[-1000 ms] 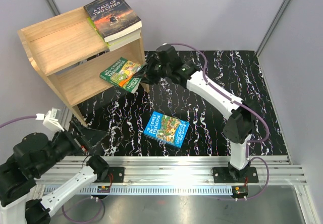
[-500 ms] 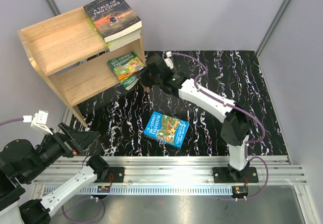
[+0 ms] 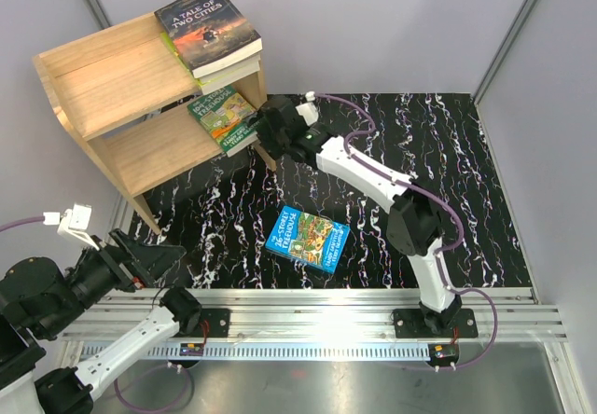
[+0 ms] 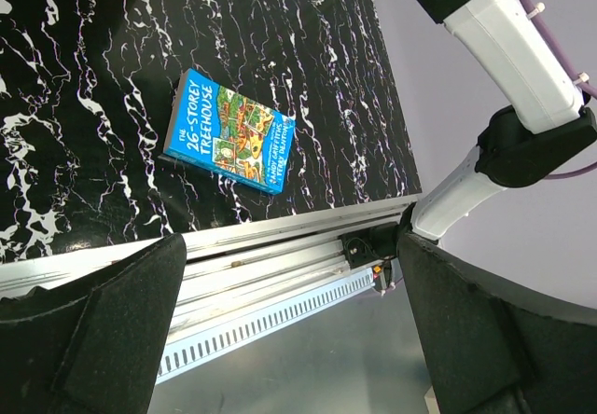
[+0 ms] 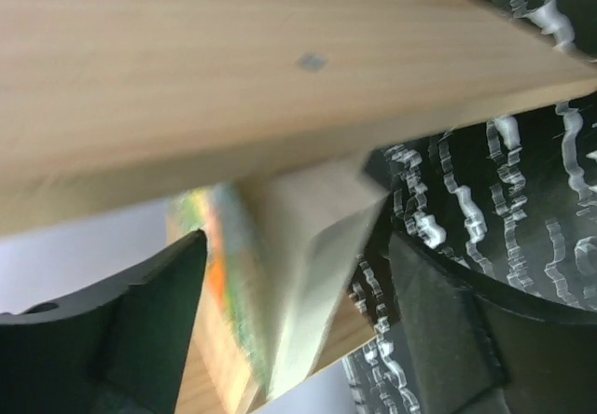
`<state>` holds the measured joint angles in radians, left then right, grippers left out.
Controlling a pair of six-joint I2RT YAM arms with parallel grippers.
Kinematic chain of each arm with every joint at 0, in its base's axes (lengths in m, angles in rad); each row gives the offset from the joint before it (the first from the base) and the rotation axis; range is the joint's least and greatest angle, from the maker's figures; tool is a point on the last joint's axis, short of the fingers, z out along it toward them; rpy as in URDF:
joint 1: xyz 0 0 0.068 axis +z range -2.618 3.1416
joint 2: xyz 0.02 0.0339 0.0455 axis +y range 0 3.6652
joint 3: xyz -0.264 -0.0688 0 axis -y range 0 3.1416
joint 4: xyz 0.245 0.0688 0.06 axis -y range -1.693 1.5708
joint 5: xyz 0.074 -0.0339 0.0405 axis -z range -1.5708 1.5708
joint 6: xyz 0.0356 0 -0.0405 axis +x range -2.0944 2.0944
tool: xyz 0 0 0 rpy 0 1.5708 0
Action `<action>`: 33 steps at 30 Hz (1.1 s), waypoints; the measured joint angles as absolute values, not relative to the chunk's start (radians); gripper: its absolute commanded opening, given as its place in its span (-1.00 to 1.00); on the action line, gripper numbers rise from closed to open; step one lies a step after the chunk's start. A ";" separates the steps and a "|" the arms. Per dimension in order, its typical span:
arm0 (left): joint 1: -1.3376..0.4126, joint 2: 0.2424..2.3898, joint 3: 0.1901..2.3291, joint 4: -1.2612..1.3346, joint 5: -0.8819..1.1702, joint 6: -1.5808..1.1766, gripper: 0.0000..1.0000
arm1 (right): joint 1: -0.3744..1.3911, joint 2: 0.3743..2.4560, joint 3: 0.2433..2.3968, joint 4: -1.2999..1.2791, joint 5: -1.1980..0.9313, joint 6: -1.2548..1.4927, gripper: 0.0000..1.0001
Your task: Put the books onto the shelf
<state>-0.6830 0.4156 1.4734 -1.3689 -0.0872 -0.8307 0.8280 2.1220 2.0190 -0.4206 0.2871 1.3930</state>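
Green Treehouse book (image 3: 222,118), airborne 1 second ago, now lies on the shelf (image 3: 104,80)'s lower tier; right fingers (image 5: 154,307) released, left fingers (image 4: 98,325) agape, empty.

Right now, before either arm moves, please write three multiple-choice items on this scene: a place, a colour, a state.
1. Where does the green Treehouse book lie?
A. on the black marbled table
B. on the shelf's lower tier
C. in the left gripper

2. What colour is the 26-Storey Treehouse book's cover?
A. red
B. white
C. blue

3. How does the left gripper stand?
A. open and empty
B. shut on a book
C. shut on the shelf

Key: 1 B, it rests on the lower wooden board; 2 C, blue shows in both views; 3 A, its fingers stand wide apart, nothing between.
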 measured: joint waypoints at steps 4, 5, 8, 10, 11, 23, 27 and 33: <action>-0.691 0.416 1.473 -1.369 -0.087 -0.823 0.97 | 0.805 2.105 1.964 -0.417 0.287 1.383 1.00; -0.692 0.416 1.473 -1.369 -0.087 -0.821 0.97 | 0.803 2.095 1.942 -0.413 0.284 1.380 1.00; -0.695 0.422 1.473 -1.369 -0.087 -0.812 0.97 | 0.802 2.044 1.871 -0.398 0.271 1.367 1.00; -0.695 0.426 1.470 -1.369 -0.087 -0.808 0.97 | 0.803 1.976 1.785 -0.390 0.267 1.351 1.00; -0.695 0.429 1.465 -1.368 -0.086 -0.807 0.97 | 0.803 1.935 1.742 -0.388 0.269 1.336 0.99; -0.696 0.478 1.148 -1.302 -0.010 -0.808 0.97 | 0.757 1.391 1.423 -0.465 0.281 1.073 0.99; -0.697 0.553 1.000 -1.185 0.031 -0.807 0.97 | 0.720 1.212 1.183 -0.502 0.197 1.038 1.00; -0.697 0.730 0.772 -0.941 0.074 -0.791 0.97 | 0.689 1.150 0.862 -0.610 0.039 1.041 1.00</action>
